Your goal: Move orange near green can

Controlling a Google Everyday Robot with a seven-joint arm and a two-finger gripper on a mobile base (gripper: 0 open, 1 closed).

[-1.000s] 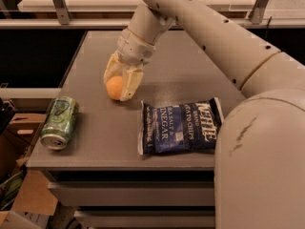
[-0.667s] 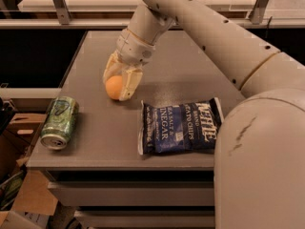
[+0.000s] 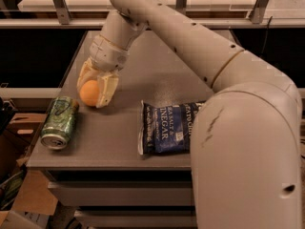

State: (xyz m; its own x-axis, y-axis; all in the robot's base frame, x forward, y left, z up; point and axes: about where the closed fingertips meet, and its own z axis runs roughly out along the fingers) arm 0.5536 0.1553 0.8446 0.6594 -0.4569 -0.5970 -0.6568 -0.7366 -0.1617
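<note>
The orange (image 3: 89, 92) sits between the cream fingers of my gripper (image 3: 94, 95), low over the grey table (image 3: 157, 80) near its left side. The gripper is shut on the orange. The green can (image 3: 59, 122) lies on its side at the table's front left, its silver top facing the front edge. The orange is just right of and behind the can, a short gap apart. My arm reaches in from the right and covers the table's right part.
A dark blue chip bag (image 3: 167, 127) lies flat at the table's front middle, right of the gripper. The table's left edge drops off beside the can. Cardboard boxes (image 3: 21, 128) stand on the floor at the left. A railing (image 3: 57, 4) runs behind.
The gripper with the orange has moved left and a little forward, closer to the green can. The can and the chip bag have not moved.
</note>
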